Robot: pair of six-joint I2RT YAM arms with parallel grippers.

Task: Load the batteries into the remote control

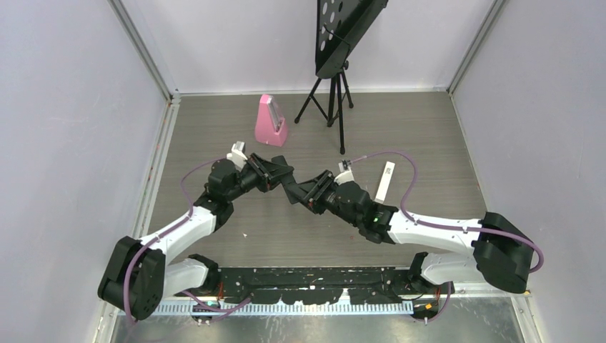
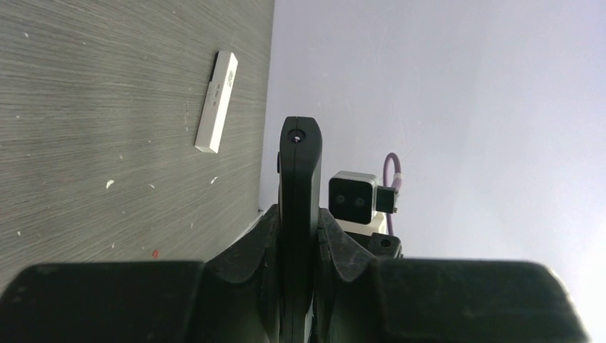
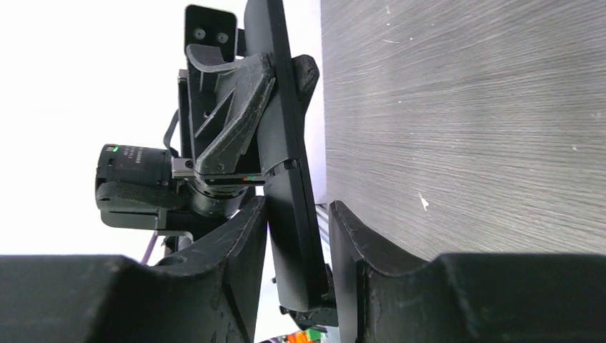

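White arms [image 1: 179,227], black joints [image 1: 500,254] and jaws, looping purple cables [image 2: 392,166].

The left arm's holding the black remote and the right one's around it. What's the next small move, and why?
Probably close the right end effector fully: it straddles the remote, but a gap shows beside one finger. The left end effector clamps the other end.

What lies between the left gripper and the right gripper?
The black remote control: the left gripper is shut on it, and the right gripper straddles its other end, as the right wrist view shows.
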